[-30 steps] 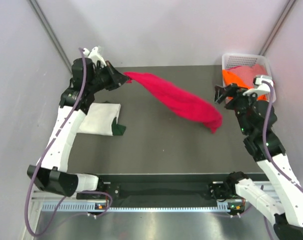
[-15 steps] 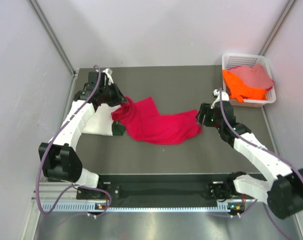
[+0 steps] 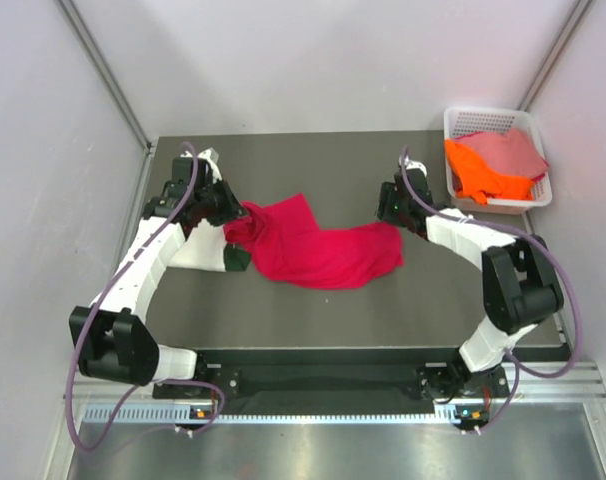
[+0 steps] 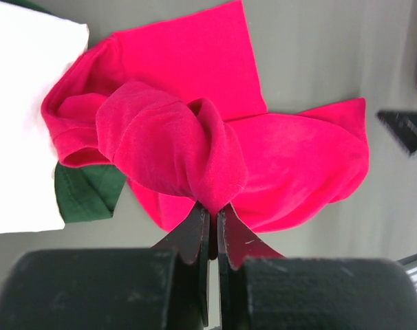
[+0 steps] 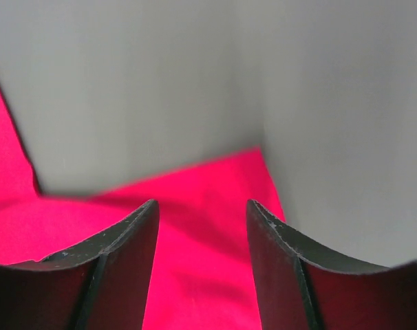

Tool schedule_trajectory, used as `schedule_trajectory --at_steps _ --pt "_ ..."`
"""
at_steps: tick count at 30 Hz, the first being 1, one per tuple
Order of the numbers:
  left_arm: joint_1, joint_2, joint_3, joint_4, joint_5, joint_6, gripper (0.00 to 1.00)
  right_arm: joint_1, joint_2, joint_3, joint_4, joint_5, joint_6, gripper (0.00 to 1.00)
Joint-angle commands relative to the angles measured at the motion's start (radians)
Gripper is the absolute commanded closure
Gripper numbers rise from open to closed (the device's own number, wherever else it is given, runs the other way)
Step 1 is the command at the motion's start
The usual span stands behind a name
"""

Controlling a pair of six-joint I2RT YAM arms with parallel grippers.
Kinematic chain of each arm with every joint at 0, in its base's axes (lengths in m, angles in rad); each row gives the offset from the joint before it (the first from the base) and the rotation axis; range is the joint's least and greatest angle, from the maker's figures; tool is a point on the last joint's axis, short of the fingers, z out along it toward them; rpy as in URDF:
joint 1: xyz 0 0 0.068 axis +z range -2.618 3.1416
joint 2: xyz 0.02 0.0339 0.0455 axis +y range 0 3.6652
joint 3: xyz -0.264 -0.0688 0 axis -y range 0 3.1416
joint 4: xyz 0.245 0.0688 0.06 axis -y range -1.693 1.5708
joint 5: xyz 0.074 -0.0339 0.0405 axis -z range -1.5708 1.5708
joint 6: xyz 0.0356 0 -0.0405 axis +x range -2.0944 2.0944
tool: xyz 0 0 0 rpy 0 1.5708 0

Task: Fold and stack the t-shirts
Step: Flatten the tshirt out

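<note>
Overhead, a folded white tee (image 3: 205,252) lies at the table's (image 3: 313,165) left side, half hidden by the left arm, with a dark green scrap (image 3: 239,260) poking out at its right edge. The left gripper (image 3: 227,212) sits just beside it, at the left end of the red tee (image 3: 328,255), which lies crumpled across the middle. Only the left wrist view settles the grip: both fingers are pinched tight on a bunched fold of red cloth, and the red heap overlaps the white tee's edge. At the red tee's far right corner is the right gripper (image 3: 388,205). Its wrist view shows 2 fingers standing apart with nothing between them and red cloth spread below. Further right, a white basket (image 3: 498,118) holds an orange tee (image 3: 481,172) and a pink tee (image 3: 513,150), seen only from above.
</note>
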Motion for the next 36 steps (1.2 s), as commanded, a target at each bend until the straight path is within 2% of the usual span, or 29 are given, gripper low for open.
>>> schedule_trajectory --at_steps 1,5,10,24,27,28,31,36 --pt "0.002 -0.044 -0.012 0.003 -0.019 0.004 1.00 -0.017 0.069 0.109 0.019 0.033 0.015 0.46" --pt "0.002 -0.046 -0.013 -0.004 -0.015 0.006 1.00 -0.026 0.177 0.172 -0.014 0.057 0.001 0.48" --pt "0.002 -0.050 -0.015 -0.003 -0.028 0.011 1.00 -0.035 0.201 0.148 0.002 0.074 0.002 0.52" --pt "0.002 -0.047 -0.021 -0.017 -0.051 0.015 1.00 -0.044 0.258 0.151 -0.020 0.099 -0.004 0.57" --pt "0.002 -0.052 -0.026 -0.020 -0.058 0.018 1.00 -0.046 0.261 0.145 -0.019 0.097 -0.007 0.68" --pt "0.002 -0.056 -0.026 -0.018 -0.059 0.018 1.00 -0.047 0.263 0.146 -0.017 0.090 -0.008 0.82" --pt "0.000 -0.055 -0.030 -0.017 -0.059 0.018 1.00 -0.047 0.231 0.151 -0.019 0.096 -0.010 0.99" --pt "0.002 -0.018 -0.020 -0.009 -0.036 0.011 1.00 -0.089 0.139 0.235 -0.074 0.085 0.001 1.00"
